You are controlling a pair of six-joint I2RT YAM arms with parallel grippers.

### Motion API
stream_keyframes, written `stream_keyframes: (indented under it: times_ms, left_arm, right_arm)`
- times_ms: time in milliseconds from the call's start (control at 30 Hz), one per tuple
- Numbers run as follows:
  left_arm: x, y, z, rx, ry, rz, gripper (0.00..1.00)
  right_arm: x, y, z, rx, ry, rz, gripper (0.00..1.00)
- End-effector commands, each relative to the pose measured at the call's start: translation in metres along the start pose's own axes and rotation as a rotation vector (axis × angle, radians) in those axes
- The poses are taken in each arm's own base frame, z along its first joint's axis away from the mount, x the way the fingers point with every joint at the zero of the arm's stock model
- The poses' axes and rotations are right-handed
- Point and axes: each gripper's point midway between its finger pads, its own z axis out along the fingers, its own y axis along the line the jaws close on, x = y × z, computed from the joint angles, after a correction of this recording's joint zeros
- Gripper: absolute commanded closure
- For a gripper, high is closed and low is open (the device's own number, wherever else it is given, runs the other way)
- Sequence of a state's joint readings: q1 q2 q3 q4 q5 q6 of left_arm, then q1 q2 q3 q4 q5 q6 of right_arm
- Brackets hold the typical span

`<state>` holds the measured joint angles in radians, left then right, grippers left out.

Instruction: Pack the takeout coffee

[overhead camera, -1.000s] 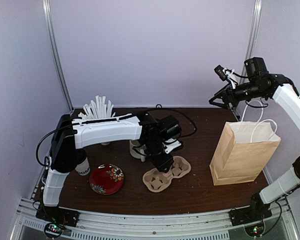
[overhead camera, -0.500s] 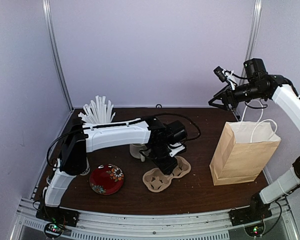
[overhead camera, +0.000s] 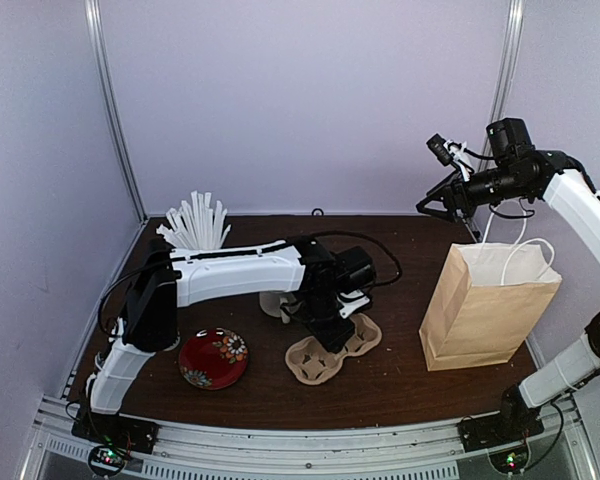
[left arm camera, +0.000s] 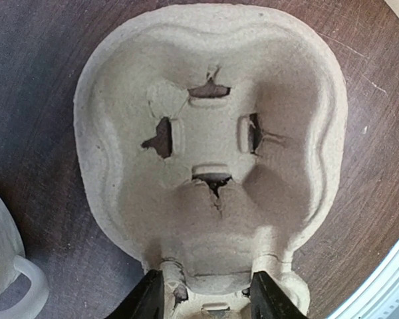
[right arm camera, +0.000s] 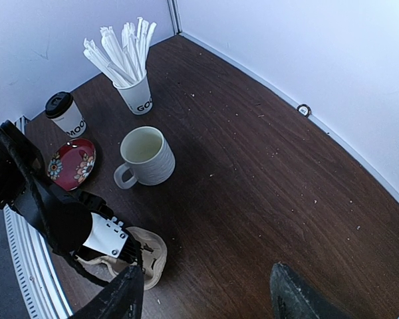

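Observation:
The takeout coffee (right arm camera: 66, 113), a white paper cup with black lettering and a black lid, stands at the table's left edge in the right wrist view. In the top view my left arm hides it. My left gripper (left arm camera: 207, 299) is down near a cardboard cup carrier (left arm camera: 213, 133), its black fingers (left arm camera: 146, 298) part open just over the narrow waist between the two wells. The carrier (overhead camera: 315, 362) lies flat on the table. My right gripper (overhead camera: 435, 205) hangs high above the table, left of the paper bag's mouth, open and holding nothing.
A brown paper bag (overhead camera: 485, 310) with white handles stands open at the right. A white handled mug (right arm camera: 146, 156) sits just behind the carrier. A red flowered plate (overhead camera: 213, 358) lies front left, and a paper cup of straws (overhead camera: 195, 225) stands at the back left.
My left arm has reached farther right and lowered its gripper to just over the carrier's waist, with the fingers drawn in slightly. The right arm has hardly moved.

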<state>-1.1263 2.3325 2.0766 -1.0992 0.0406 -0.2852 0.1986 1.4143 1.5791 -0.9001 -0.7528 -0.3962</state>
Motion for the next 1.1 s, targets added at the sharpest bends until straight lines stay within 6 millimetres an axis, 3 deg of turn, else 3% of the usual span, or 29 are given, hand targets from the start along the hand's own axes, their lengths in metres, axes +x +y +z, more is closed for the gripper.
stream_keyframes:
  times_ms: [0,167,667,867,1067]
  left_arm:
    - [-0.008,-0.009,-0.006,-0.01,-0.023,0.015,0.53]
    - [-0.007,-0.015,-0.004,0.012,-0.015,0.022,0.53]
    - [0.002,-0.008,0.011,-0.027,0.034,-0.013,0.53]
    - [-0.006,-0.001,-0.001,-0.071,-0.007,-0.019,0.53]
    - [0.0,-0.002,0.011,-0.052,0.031,-0.021,0.55]
  right_arm:
    - [0.001,-0.001,0.004,-0.012,-0.006,-0.008,0.31]
    - [0.002,-0.002,0.005,-0.014,-0.004,-0.006,0.31]
    - [0.002,-0.001,0.006,-0.016,-0.002,-0.005,0.31]
    - [0.002,0.0,0.006,-0.02,-0.003,-0.005,0.31]
    - [0.002,0.0,0.006,-0.019,-0.004,-0.007,0.3]
